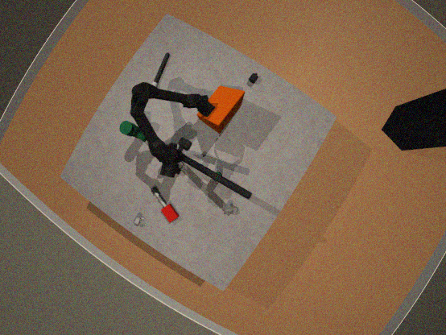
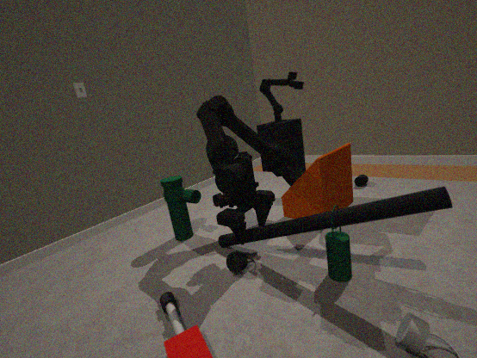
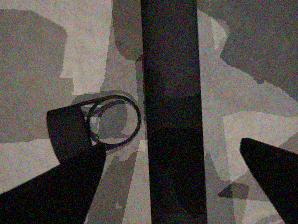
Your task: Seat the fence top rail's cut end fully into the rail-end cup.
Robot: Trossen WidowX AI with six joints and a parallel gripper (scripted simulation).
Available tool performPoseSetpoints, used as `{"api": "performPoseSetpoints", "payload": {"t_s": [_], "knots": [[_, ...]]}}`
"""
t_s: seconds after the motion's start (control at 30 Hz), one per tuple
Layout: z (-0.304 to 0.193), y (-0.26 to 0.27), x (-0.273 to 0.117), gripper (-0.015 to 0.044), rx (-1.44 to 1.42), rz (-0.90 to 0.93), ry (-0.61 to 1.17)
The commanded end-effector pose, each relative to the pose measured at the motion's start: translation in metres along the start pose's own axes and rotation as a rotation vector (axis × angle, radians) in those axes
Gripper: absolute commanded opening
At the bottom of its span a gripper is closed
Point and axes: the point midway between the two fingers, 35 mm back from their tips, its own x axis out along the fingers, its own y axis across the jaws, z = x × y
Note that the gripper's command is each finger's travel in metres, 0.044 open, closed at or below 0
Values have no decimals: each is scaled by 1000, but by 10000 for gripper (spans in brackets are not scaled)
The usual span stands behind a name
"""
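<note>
The black rail (image 1: 237,188) (image 2: 387,209) (image 3: 173,75) slopes down to its lower left end in the exterior view. It passes through the thin loop (image 2: 335,215) above the short green post (image 2: 339,258). That lower end lies low, apart from the green side cup (image 2: 192,196) on the big green post (image 1: 127,128) (image 2: 180,221). The cup sits high, just under the post cap (image 2: 172,180). My gripper (image 2: 251,232) (image 3: 172,146) is open, pointing down, with its fingers on either side of the rail near that end. The wrist view shows gaps on both sides. The top view hides the fingers.
A dark cylinder with rings (image 2: 237,262) (image 3: 67,132) lies beside the rail. A red-headed mallet (image 1: 170,213) (image 2: 188,342) lies nearer the exterior camera. Pale fittings (image 1: 138,220) (image 1: 230,208) lie on the floor. An orange block (image 1: 225,102) (image 2: 323,185) stands at my arm's base end.
</note>
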Motion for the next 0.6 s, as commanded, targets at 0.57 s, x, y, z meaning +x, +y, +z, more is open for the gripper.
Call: {"api": "performPoseSetpoints", "payload": {"t_s": [0.57], "knots": [[0,-6,20,256,-17,-16,-11]]}}
